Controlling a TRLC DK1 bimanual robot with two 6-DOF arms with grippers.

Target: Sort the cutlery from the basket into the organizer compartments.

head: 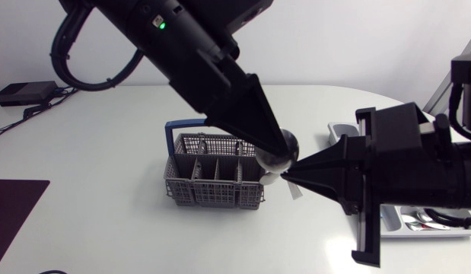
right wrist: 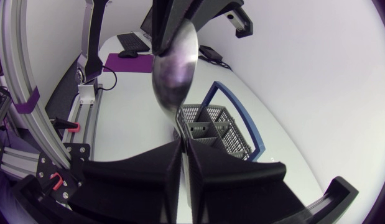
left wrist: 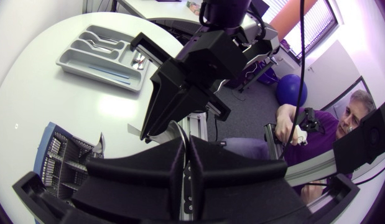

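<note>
A shiny spoon (head: 275, 158) is up in the air, just above the corner of the basket (head: 212, 190) nearest the organizer. Both tools hold it at once.

The left tool (head: 275, 144) comes down at a slant from the far side of the table (head: 106, 152). Its two fingers are pressed together on the round end of the spoon. In the left wrist view the spoon shows as a thin silver edge squeezed between them.

The right tool (head: 292, 175) comes in from the side, and its tip meets the left tool's tip. Its fingers are pinched tight on the thin neck of the spoon. In the right wrist view the big round end of the spoon stands up out of these fingers. A short bit of the handle pokes out under this tool.

The basket is grey with lots of little holes and has a blue handle over it. Walls inside split it into small boxes. It sits near the middle of the table. I cannot tell what is in the boxes.

The organizer (left wrist: 77, 65) is a light grey tray on the right arm's side of the table, well apart from the basket. It has long slots and one short slot. Some silver cutlery lies in the long slots. Spoons (left wrist: 139, 61) lie in the short slot. In the head view the right arm hides most of the tray.
</note>
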